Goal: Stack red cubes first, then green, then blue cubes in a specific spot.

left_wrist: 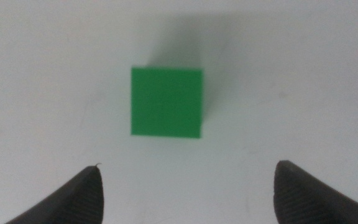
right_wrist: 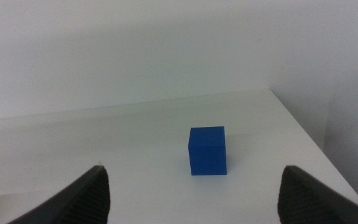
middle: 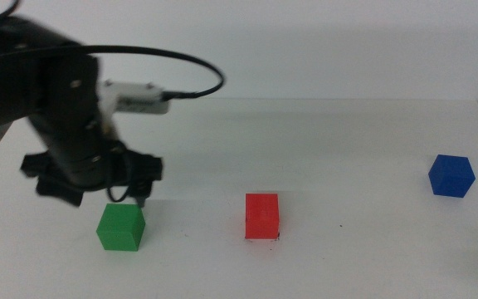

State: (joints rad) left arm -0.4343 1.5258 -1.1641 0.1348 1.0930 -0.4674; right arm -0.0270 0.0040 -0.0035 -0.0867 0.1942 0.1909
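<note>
The green cube [middle: 121, 227] sits on the white table at front left. My left gripper [middle: 108, 196] hovers just above and behind it, jaws open and empty. In the left wrist view the green cube [left_wrist: 166, 102] lies ahead of the left gripper [left_wrist: 188, 183], not between the jaws. The red cube [middle: 262, 216] stands at the table's middle, with a tiny dark speck [middle: 278, 238] at its front right corner. The blue cube [middle: 451, 175] sits at far right. My right gripper [right_wrist: 194, 186] is open and empty, out of the middle view, facing the blue cube [right_wrist: 207, 151] from a distance.
The left arm's black cable [middle: 191, 66] loops above the table to the right of the arm. The table's right edge [right_wrist: 316, 140] runs well clear of the blue cube. Another small dark speck [middle: 341, 224] lies on the white table right of the red cube.
</note>
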